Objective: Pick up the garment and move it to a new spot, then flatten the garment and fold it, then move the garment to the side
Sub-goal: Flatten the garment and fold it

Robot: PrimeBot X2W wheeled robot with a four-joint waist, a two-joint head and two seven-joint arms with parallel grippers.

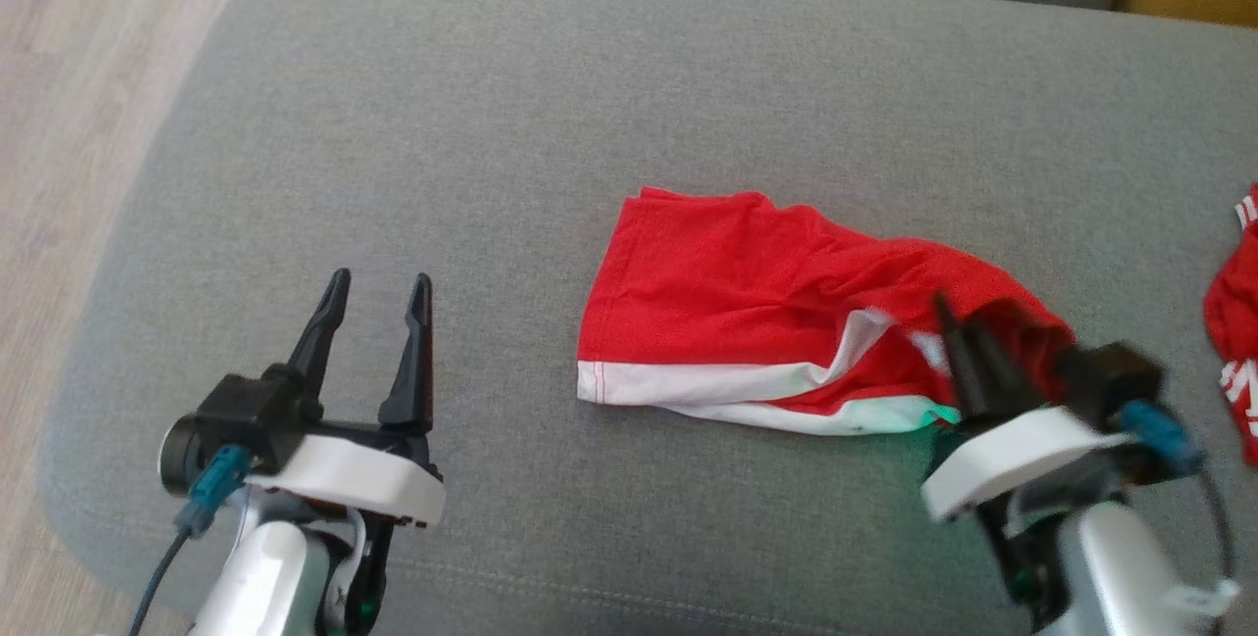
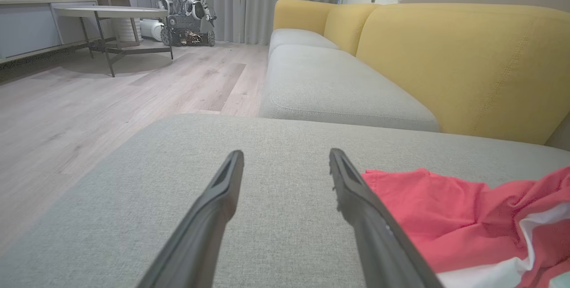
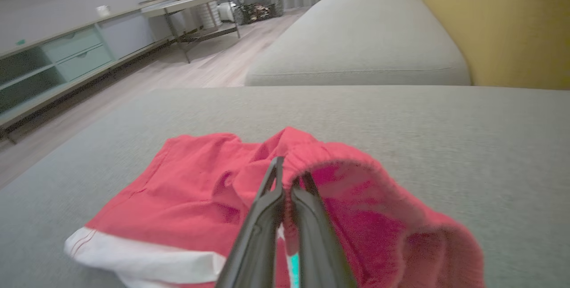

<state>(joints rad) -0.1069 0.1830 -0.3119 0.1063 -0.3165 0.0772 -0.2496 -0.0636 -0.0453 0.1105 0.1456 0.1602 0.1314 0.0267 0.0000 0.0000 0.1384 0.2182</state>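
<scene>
Grey sofa cushion [image 1: 472,125] across head view; yellow backrest [image 2: 467,65] upper right, left wrist view. Red garment [image 1: 727,302], white hem, centre-right on cushion. Second red cloth [image 1: 1233,351] at right edge. Left gripper [image 1: 380,280] lower left, jaws apart, off garment. Right gripper [image 3: 289,174] clamped on bunched red fabric, clearest in right wrist view.

head view looks down on the cushion [image 1: 491,125]; wrist views skim low, sharing the garment [image 1: 737,292]
</scene>
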